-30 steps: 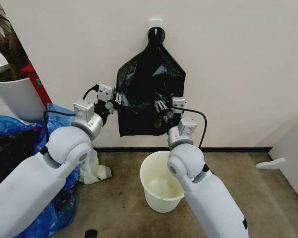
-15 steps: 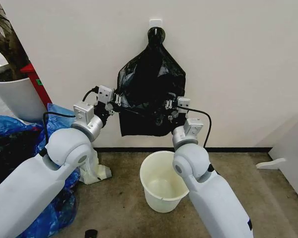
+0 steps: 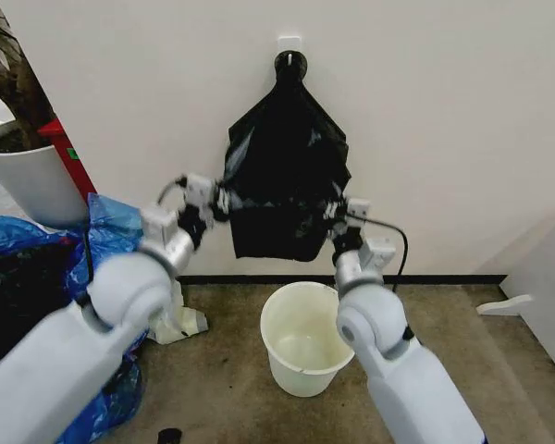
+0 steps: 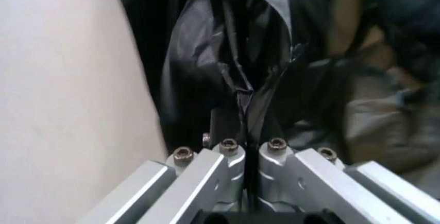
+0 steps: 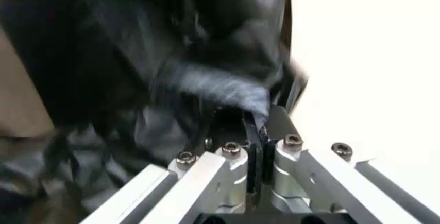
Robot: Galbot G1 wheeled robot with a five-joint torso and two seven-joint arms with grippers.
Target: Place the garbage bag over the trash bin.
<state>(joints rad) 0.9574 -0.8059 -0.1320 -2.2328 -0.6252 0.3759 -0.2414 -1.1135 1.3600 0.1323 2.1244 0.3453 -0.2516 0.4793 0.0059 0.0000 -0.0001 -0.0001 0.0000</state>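
The black glossy garbage bag [image 3: 285, 171] hangs from a hook on the wall, directly above the trash bin [image 3: 303, 337], a cream-white bucket standing on the floor. My left gripper [image 3: 220, 201] is shut on the bag's left edge, and in the left wrist view the closed fingers [image 4: 227, 154] pinch a fold of the garbage bag [image 4: 234, 54]. My right gripper [image 3: 339, 215] is shut on the bag's right edge; the right wrist view shows its fingers [image 5: 237, 154] clamped on the crumpled garbage bag [image 5: 172, 64]. The bag is stretched between both grippers.
A large white plant pot [image 3: 28, 180] with a trunk stands at the left. Blue plastic bags [image 3: 37, 250] pile on the floor below it. A white wall lies right behind the bag. A white panel [image 3: 546, 287] stands at the far right.
Both grippers have moved right and slightly down with the bag's edges, and the bag's lower part still hangs about as wide between them.
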